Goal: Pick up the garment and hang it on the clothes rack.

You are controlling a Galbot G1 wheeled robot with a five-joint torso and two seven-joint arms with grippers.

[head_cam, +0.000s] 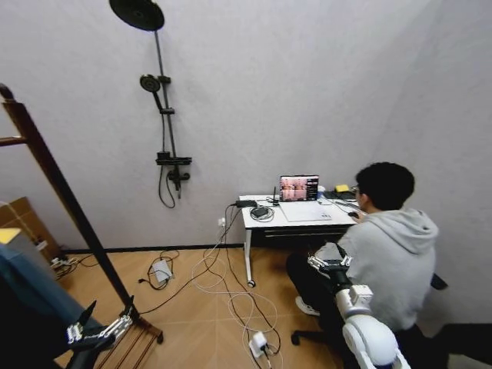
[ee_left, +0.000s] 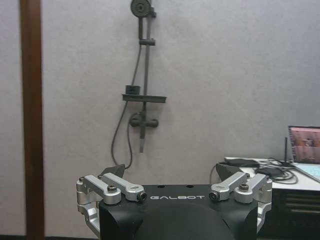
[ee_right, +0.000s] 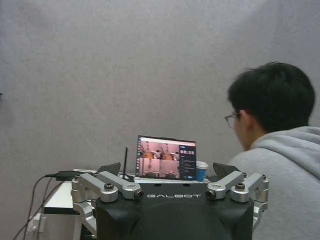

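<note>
The clothes rack shows as a slanting reddish-brown post with a ball top at the far left of the head view, and as an upright post in the left wrist view. A dark teal cloth, the garment, fills the lower left corner beside that post; the picture's edge cuts off what holds it up. My left gripper is open and empty, low down by the rack's foot. My right gripper is open and empty too, raised at the lower right, close behind a seated person.
A person in a grey hoodie sits at a white desk with a laptop. Cables and a power strip trail over the wooden floor. A black shower fixture hangs on the wall. A cardboard box stands at the left.
</note>
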